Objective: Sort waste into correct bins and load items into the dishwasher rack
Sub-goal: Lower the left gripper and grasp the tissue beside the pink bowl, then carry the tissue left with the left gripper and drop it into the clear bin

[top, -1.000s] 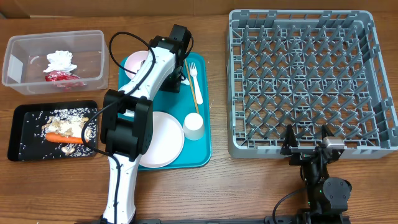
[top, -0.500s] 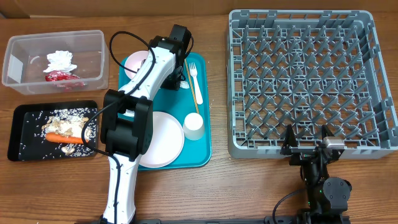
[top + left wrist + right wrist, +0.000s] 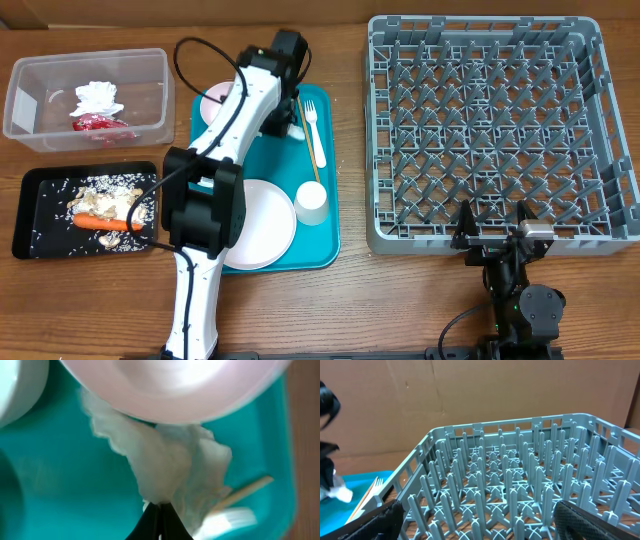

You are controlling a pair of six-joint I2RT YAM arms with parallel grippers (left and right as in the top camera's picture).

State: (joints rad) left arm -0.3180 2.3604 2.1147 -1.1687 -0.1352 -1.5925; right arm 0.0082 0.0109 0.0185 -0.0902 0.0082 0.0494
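Observation:
My left gripper is shut on a crumpled white napkin just above the teal serving tray, to the right of a small pink bowl. From overhead the left gripper sits at the tray's back, beside the bowl, the fork and the wooden stick. The plate and cup lie on the tray's near half. My right gripper hangs open and empty at the front wall of the grey dishwasher rack.
At the far left, a clear tub holds a napkin and a red wrapper. In front of it, a black tray holds a carrot and rice scraps. The left arm spans the teal tray.
The left gripper has closed on the napkin, and its wrist has shifted slightly toward the back of the table. The right arm has stayed still.

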